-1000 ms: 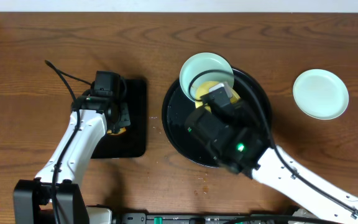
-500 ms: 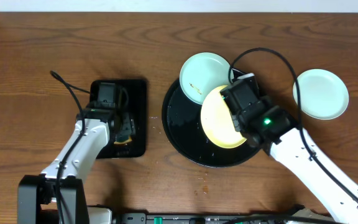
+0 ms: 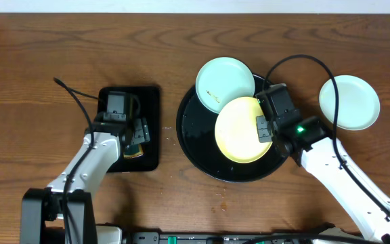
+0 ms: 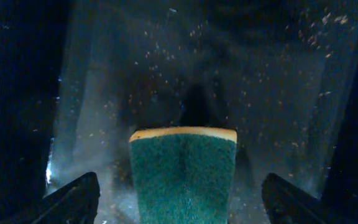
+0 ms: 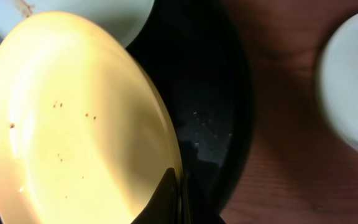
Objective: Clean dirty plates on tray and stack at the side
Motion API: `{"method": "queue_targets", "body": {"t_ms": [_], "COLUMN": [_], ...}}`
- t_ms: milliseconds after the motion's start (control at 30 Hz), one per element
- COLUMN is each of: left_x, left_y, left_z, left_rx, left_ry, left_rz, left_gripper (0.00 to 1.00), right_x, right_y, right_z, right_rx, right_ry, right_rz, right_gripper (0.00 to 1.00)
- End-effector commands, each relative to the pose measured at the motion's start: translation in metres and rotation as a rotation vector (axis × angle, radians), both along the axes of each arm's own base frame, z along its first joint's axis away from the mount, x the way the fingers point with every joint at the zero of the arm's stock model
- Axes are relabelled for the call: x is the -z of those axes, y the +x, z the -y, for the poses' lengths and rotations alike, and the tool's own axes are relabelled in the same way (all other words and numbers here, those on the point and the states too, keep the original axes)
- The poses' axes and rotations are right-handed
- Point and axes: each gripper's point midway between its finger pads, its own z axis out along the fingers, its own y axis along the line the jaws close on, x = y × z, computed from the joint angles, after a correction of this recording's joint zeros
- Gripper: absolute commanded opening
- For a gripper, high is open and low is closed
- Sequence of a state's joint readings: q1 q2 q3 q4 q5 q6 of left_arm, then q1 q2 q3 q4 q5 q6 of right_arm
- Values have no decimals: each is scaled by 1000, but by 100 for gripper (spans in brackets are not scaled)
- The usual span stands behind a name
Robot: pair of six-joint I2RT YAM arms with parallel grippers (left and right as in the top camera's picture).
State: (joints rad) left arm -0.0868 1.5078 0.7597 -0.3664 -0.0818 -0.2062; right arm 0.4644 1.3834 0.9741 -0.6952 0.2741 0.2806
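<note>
Plate (image 3: 239, 129), pale yellow, rim pinched in right claw (image 3: 262, 127), over tray (image 3: 195, 144)

On the table (image 3: 32, 68), the round tray (image 3: 198, 149) sits right of centre. A rear plate (image 3: 222, 78) overlaps its back rim, and a second plate (image 3: 239, 129) is over the tray's right half, just in front of the rear plate. A third plate (image 3: 349, 102) rests on the table further right, apart from the tray. At left, a sponge (image 4: 183, 171) lies in the rectangular tray (image 3: 151, 108).
</note>
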Motion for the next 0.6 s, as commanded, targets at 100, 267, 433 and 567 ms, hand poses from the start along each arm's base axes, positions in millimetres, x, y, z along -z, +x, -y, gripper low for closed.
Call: {"method": "queue_targets", "body": {"t_ms": [100,267,433,567], "left_x": [17,26,29,28], "left_y": [-3,3,4,-5], "left_z": [2,3,3,3], "left_rx": [10,11,10,11], "left_ry": [-12,-15,-15,-16], "left_rz": [-33,-31,-31,-65], "left_gripper": [76,8,76,78], "right_x": [26,36,37,39], "right_y": [-9,-10,-11,-15], "right_z": [-7,-7,-8,-14], "right_rx": [-27,-28,-33,-51], "right_ry": [65,69,77,128], "right_rz": [-24,-14,-20,-52], "right_gripper": [1,1,1,1]}}
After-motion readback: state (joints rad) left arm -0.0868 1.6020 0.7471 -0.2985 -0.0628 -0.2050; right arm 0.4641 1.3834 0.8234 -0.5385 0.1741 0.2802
